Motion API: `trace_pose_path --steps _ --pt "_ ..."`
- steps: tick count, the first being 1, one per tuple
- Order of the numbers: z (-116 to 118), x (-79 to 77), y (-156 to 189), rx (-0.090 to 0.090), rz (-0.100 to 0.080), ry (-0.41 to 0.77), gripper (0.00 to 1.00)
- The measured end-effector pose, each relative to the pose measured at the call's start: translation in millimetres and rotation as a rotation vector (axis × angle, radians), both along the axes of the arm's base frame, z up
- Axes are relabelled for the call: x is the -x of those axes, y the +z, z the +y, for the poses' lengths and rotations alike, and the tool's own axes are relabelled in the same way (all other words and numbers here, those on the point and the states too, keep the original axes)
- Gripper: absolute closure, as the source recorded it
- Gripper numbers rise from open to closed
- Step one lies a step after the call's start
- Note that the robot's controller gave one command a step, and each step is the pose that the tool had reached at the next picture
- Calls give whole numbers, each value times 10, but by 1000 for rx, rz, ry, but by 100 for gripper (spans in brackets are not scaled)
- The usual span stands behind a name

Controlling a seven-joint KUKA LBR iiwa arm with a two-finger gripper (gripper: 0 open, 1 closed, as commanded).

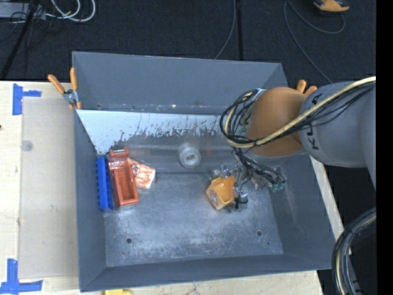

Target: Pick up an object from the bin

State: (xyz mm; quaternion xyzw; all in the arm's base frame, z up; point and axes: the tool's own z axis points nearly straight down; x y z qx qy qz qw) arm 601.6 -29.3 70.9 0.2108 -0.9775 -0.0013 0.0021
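Orange block [221, 192] lies long axis slanting up-right, just beside gripper [238, 198], whose opening cannot be told.

Nothing reads in full. Dark letters [311, 137] stand on the grey arm [344, 134] next to the orange wrist cover [276, 121], crossed by cables [245, 112]. Any print on the small orange box [221, 192] is too small to tell.

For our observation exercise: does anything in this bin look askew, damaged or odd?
The small orange block beside the gripper lies skewed to the walls of the bin, and a crumpled pinkish wrapper by the red-orange box at left looks crushed. Nothing is spilled.
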Motion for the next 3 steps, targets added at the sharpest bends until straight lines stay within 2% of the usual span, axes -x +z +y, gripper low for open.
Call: trace_pose_path --steps 1,2,3 --pt "1 0 0 0 0 1 100" --pt "-30 23 1049 0 -1 -16 100" --pt "-29 23 1049 0 -1 -16 100"
